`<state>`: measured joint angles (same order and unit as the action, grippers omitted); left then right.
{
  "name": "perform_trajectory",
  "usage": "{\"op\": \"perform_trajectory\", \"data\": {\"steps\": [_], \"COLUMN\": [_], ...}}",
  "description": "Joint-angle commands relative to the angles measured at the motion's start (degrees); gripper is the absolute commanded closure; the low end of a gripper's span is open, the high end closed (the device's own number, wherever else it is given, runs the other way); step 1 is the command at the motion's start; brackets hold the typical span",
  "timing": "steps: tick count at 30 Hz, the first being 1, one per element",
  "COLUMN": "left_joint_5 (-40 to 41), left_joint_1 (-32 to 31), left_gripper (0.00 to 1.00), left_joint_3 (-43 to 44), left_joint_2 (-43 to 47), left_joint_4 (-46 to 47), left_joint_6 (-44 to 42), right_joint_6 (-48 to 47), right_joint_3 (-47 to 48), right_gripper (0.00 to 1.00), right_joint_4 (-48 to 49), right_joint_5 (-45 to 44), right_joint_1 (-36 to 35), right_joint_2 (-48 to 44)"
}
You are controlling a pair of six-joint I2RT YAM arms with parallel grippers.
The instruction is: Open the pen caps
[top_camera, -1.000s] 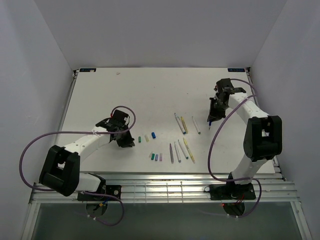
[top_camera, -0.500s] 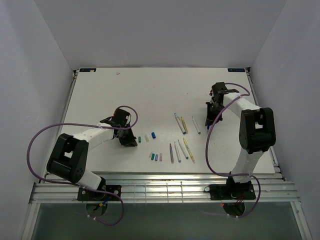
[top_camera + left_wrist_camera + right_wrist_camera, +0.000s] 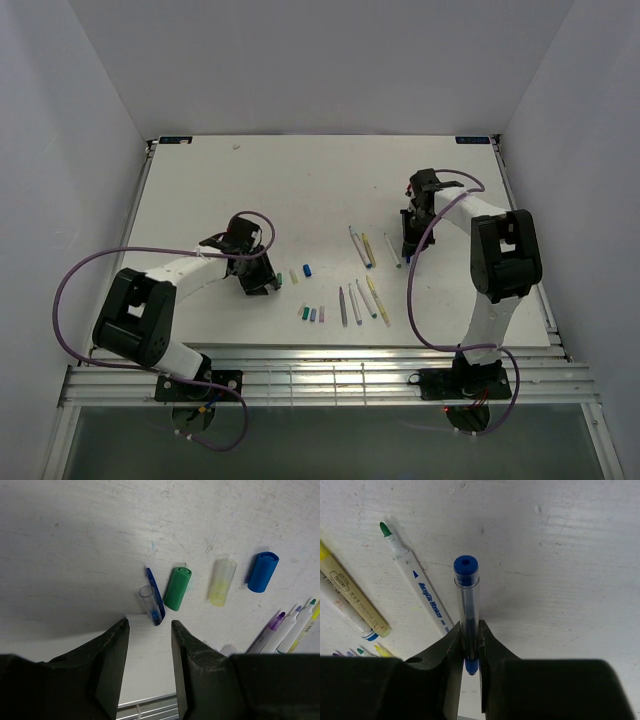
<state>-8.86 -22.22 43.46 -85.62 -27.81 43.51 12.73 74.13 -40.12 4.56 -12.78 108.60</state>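
Lab test cell: white table (image 3: 250,180) between plain white walls (image 3: 330,60)

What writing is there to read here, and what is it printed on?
"Acrylic Marker", as best it reads: blue print on the white barrel of the green-tipped pen.
Smaller print after it: too small to read.
Dark label on the beige pen: too blurred.
The blue pen in the right gripper: no writing shows.

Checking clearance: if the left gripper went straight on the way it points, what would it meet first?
Probably the clear cap with the blue clip, lying just ahead of the left gripper.
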Motion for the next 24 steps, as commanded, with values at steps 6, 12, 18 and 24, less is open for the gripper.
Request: {"op": "perform_trajectory", "data": {"steps": [6, 12, 18, 24], "left_joint_5": [0.7, 0.5, 0.4, -0.2], "left_joint_1": [0.3, 0.3, 0.3, 0.3], "left_gripper": [0.47, 0.46, 0.45, 0.44], "left_joint_3": [-1.8, -1.4, 0.8, 2.4], "left_joint_2": [6.0, 10.3, 15.2, 19.6], "left_joint_4": [-3.1, -4.7, -6.3, -8.5], "left_joint_6": [0.5, 1.1, 1.4, 2.6], "right_joint_6": [-1.3, -1.5, -0.8, 0.4], "right_joint_3": [1.0, 0.6, 0.8, 0.3], "right_gripper": [0.7, 0.62, 0.55, 0.43], "right_joint_4": [1.4, 1.4, 1.0, -2.1], "right_joint_5": [-0.8, -0.8, -1.6, -1.4], "right_joint_1": [-0.1, -0.1, -0.1, -0.1], "right_joint_2": [0.7, -0.4, -4.8, -10.4]}}
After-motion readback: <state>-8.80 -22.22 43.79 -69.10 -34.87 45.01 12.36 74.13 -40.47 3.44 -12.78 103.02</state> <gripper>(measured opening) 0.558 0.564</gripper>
